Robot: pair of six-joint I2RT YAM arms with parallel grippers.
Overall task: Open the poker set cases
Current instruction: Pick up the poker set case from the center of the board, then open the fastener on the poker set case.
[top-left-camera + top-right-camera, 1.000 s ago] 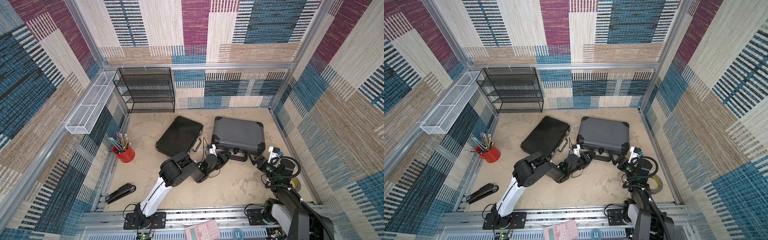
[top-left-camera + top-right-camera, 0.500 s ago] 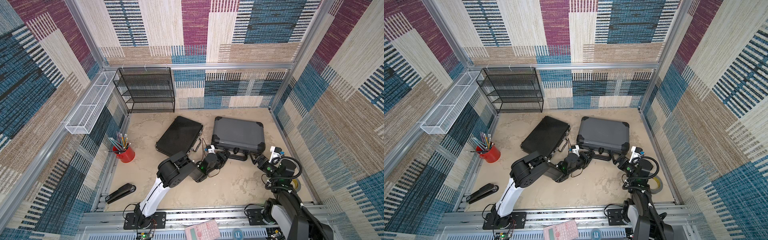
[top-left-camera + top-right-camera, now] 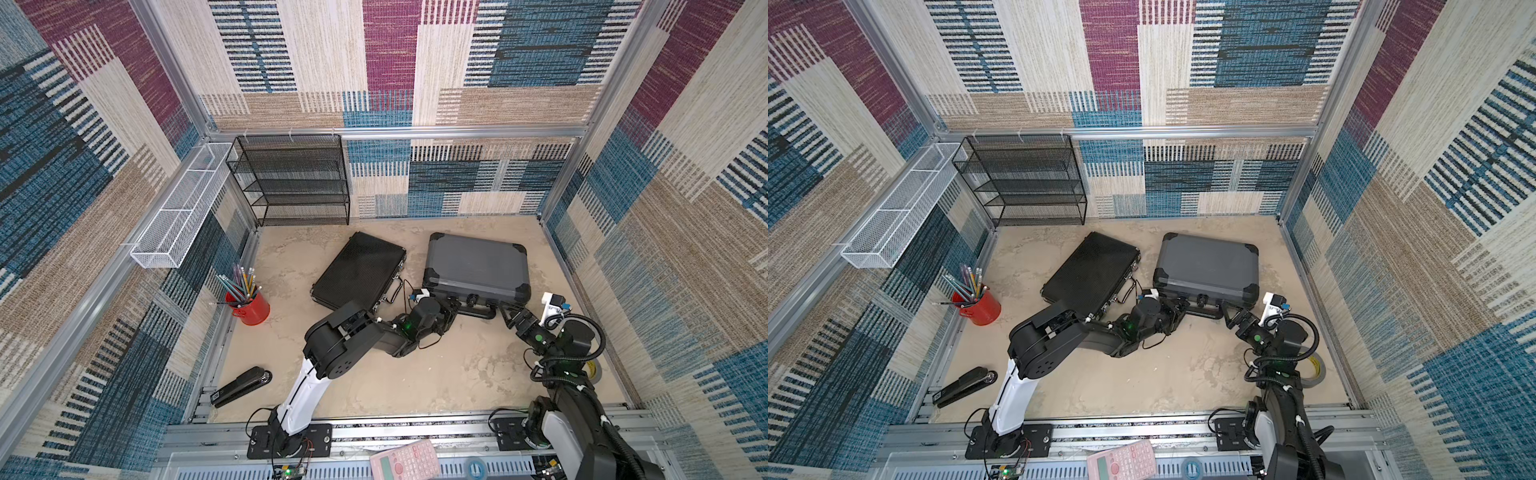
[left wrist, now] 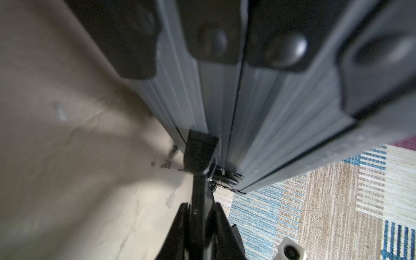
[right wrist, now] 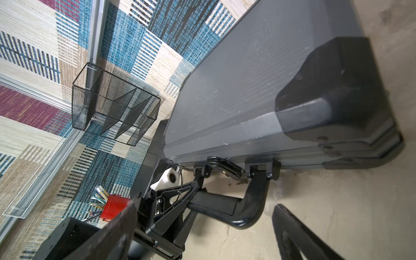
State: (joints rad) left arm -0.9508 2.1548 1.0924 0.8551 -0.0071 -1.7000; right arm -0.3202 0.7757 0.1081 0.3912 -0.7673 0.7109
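Two poker set cases lie flat with lids down in both top views: a slim black ribbed case (image 3: 359,270) (image 3: 1092,270) and, to its right, a thicker grey case (image 3: 478,266) (image 3: 1208,262) with black corners. My left gripper (image 3: 451,309) (image 4: 200,207) is shut on the left end of the grey case's black handle (image 3: 478,311) (image 5: 247,202). In the left wrist view the handle bar (image 4: 199,157) runs between the fingers. My right gripper (image 3: 505,311) (image 5: 202,234) stands open at the handle's right end, holding nothing.
A black wire-mesh rack (image 3: 291,183) stands at the back wall and a white wire basket (image 3: 178,208) hangs on the left wall. A red pencil cup (image 3: 249,305) and a stapler (image 3: 241,386) sit front left. A tape roll (image 3: 594,370) lies by the right arm.
My left gripper has shut on the grey case's handle. The right gripper's jaws have spread a little wider near the handle's right end. Both cases stay in place.
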